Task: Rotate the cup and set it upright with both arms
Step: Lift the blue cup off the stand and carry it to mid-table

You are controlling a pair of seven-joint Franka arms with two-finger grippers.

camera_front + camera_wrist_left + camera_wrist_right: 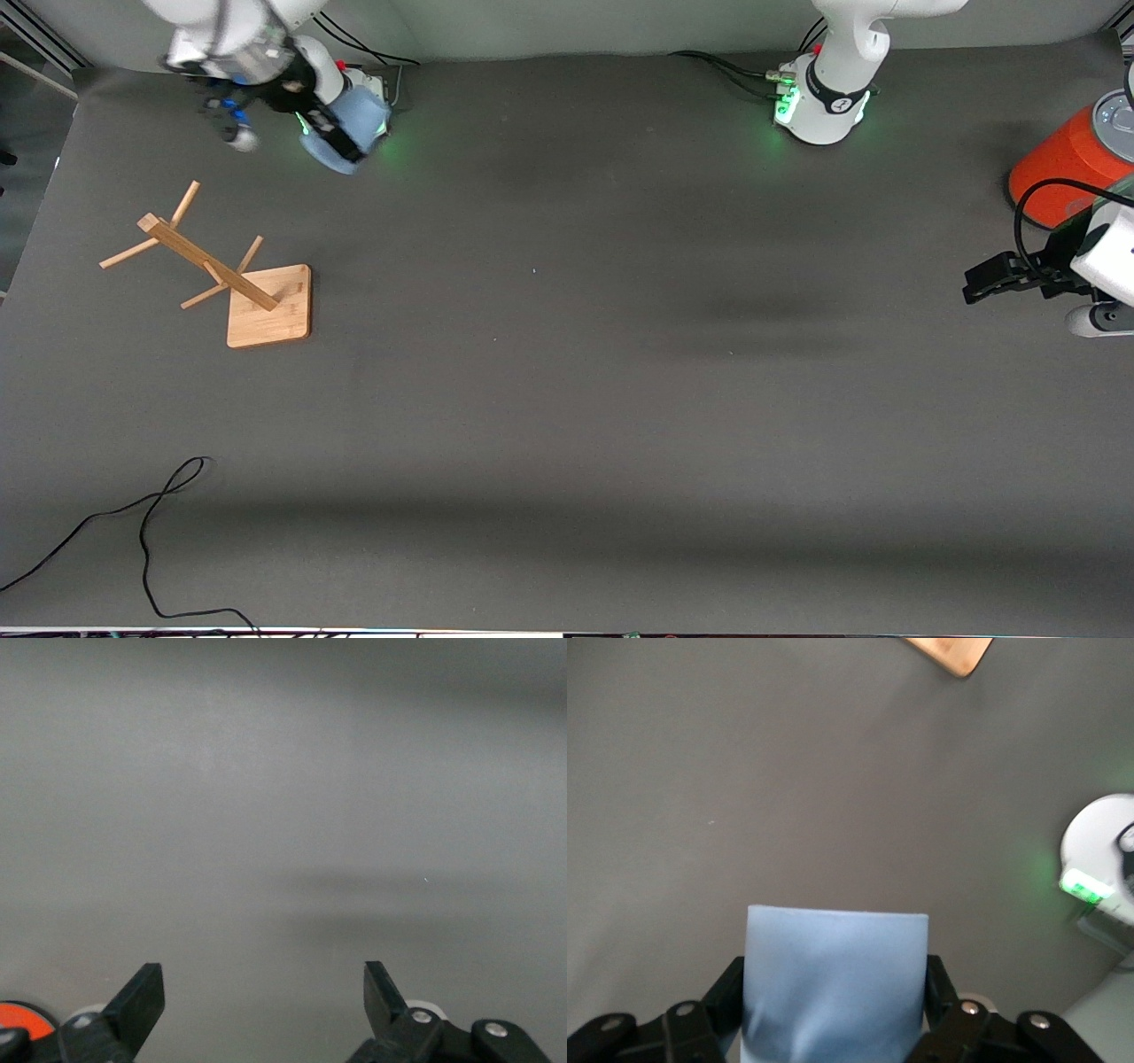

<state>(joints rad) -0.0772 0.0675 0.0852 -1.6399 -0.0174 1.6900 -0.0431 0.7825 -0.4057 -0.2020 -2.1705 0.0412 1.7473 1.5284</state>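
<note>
Black thin cable (pixel 146 523) lies low on the dark table (pixel 567 399), while the right claw (pixel 332 133) pinches the small pale blue plastic cup (pixel 354 124) up over the table near its own base, ready to turn it, and the left claw (pixel 997 279) waits spread wide.

Pale blue cup (pixel 354 124), plain, tapered, handleless, lifted off the table, tilted, clamped in right gripper (pixel 833 1010)
</note>
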